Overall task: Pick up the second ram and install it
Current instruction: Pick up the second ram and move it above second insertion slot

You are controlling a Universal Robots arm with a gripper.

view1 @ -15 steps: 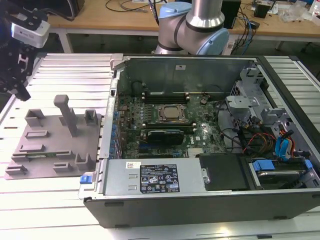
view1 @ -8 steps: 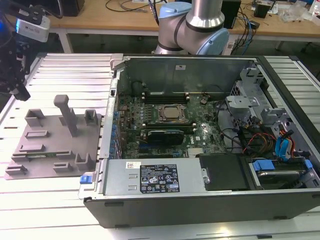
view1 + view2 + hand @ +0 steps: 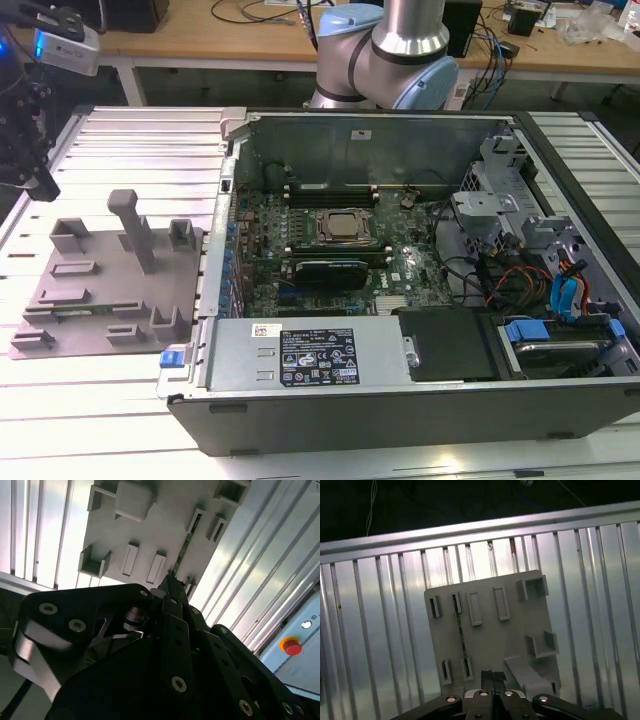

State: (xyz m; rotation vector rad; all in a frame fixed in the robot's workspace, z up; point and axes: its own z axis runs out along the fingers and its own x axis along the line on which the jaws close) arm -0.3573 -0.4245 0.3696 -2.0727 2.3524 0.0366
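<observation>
The second ram stands on edge in the grey holder tray, a thin dark-green strip running between two pairs of slots. In the second wrist view the ram runs across the tray toward my fingertips. My gripper hangs high above the tray, well away from the strip, with its two fingers pressed together and nothing between them. In the exterior view the gripper is high over the table at the exterior view's left, above and behind the tray.
An open computer case fills the exterior view's right, with the motherboard and CPU socket inside. The tray carries a tall upright post and several shorter blocks. The ribbed metal table runs under everything.
</observation>
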